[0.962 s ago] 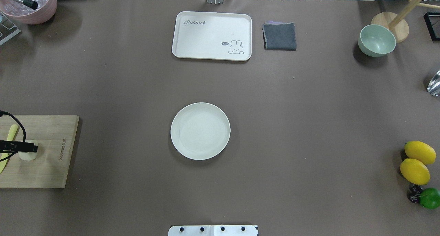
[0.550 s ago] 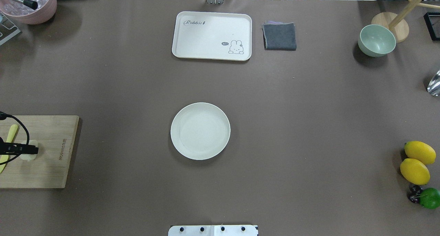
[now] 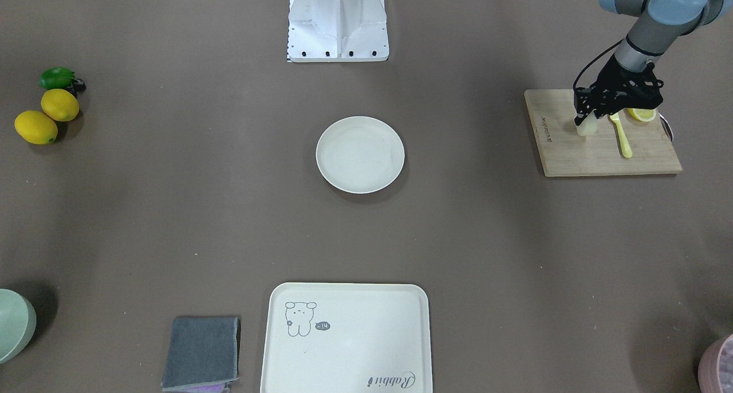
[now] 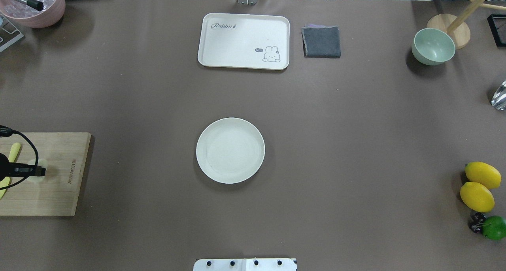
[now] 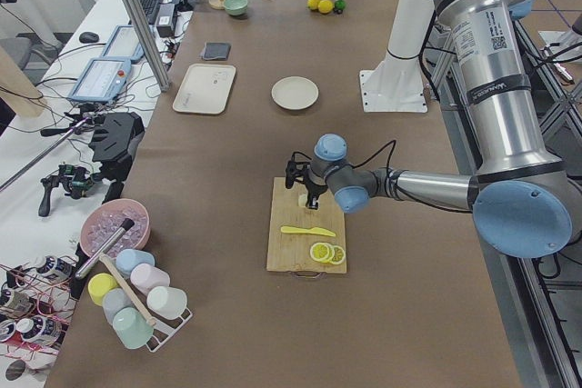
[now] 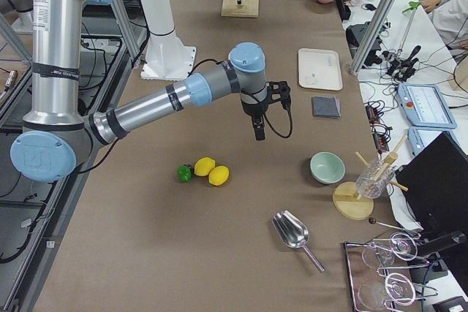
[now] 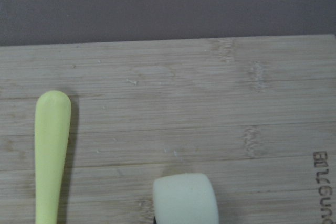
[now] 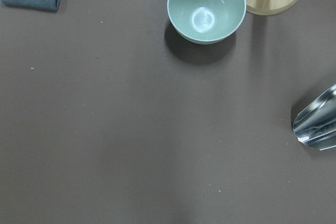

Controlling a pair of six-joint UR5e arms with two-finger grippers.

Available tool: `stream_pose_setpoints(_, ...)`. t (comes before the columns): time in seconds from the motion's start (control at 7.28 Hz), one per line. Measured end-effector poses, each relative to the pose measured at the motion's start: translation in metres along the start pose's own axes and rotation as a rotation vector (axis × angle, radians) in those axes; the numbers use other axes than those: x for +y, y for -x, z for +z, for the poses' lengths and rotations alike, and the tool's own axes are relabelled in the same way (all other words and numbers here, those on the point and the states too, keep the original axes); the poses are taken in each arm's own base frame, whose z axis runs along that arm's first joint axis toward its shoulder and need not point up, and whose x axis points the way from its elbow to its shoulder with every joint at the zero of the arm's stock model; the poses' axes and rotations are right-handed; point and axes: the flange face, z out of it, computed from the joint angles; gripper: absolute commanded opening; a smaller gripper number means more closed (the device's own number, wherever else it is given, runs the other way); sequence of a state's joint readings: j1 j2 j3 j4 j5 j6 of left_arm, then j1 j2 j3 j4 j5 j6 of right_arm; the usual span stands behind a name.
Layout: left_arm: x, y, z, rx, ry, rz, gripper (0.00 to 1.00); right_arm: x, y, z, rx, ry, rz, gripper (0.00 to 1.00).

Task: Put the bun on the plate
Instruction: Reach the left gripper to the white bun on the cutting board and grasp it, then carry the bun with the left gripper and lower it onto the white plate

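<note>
The table (image 4: 355, 144) is flat matte brown. The plate (image 4: 230, 150) is plain cream-white, and the bun (image 7: 185, 199) a paler cream. The cutting board (image 4: 59, 192) shows light tan wood grain with dark lettering, and the knife (image 7: 51, 150) on it is yellow-green. The tray (image 4: 243, 41) is cream with a grey rabbit drawing and script. The cloth (image 4: 321, 42) is dark grey, the bowl (image 4: 433, 46) pale green, the lemons (image 4: 482, 175) bright yellow.

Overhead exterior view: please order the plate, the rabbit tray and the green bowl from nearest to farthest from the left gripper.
Measured from the left gripper, over the cutting board at the view's left edge:
1. plate, at the table's centre.
2. rabbit tray, at the far side, near the middle.
3. green bowl, at the far right.
</note>
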State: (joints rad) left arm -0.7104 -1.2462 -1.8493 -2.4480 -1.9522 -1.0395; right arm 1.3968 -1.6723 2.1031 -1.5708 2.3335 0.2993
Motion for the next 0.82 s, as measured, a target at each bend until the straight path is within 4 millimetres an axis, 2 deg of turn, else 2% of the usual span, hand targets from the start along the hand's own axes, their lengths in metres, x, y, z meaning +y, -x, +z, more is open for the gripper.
stream_pose_setpoints(0.14, -0.007, -0.02, -0.011, 0.05, -0.001, 0.009, 0.34, 0.0, -0.001, -0.001, 0.0, -0.001, 0.002, 1.0)
stream_pose_setpoints(0.27, -0.022, -0.047, -0.016, 0.106, -0.011, 0.018, 0.34, 0.001, -0.002, -0.001, 0.001, 0.0, 0.005, 1.0)
stream_pose_setpoints(0.41, -0.045, -0.084, -0.011, 0.161, -0.029, 0.007, 0.34, 0.004, -0.004, 0.0, 0.002, 0.002, 0.009, 1.0)
stream_pose_setpoints(0.69, -0.098, -0.175, 0.004, 0.252, -0.049, -0.055, 0.34, 0.009, -0.01, -0.001, 0.006, 0.004, 0.022, 1.0)
stream_pose_setpoints(0.82, -0.114, -0.233, 0.008, 0.283, -0.045, -0.089, 0.34, 0.011, -0.013, -0.002, 0.008, 0.003, 0.027, 1.0)
